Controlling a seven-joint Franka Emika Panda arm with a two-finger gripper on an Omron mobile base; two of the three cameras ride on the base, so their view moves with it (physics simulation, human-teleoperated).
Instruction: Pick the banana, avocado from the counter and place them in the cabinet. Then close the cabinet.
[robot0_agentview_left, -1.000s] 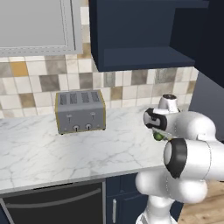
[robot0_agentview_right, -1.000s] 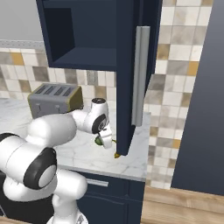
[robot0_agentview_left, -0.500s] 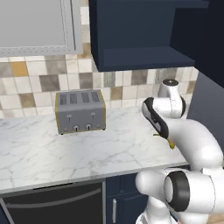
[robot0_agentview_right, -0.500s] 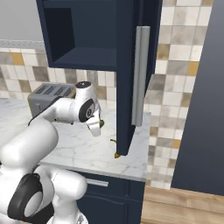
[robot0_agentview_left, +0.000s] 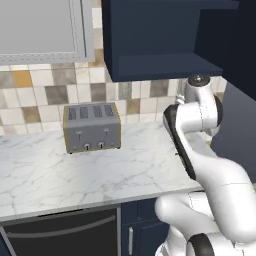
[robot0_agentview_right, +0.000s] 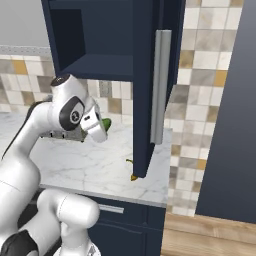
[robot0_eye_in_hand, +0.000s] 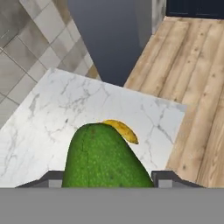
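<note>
My gripper is shut on the avocado and holds it in the air above the counter, below the open navy cabinet and left of its door. In the hand view the green avocado stands large between the gripper fingers. Past it, the yellow banana lies on the counter. In the right base view the banana sits near the counter's right end, partly hidden behind the cabinet door. The cabinet also hangs above the arm in the left base view.
A silver toaster stands at the back of the counter, left of the arm. The open cabinet door, with its silver bar handle, hangs down close to the worktop. A light grey framed cabinet is at upper left. Wood floor lies beyond the counter's end.
The arm has risen from low over the counter's right end, carrying the avocado up and away from the banana. The banana and the cabinet door have stayed put.
</note>
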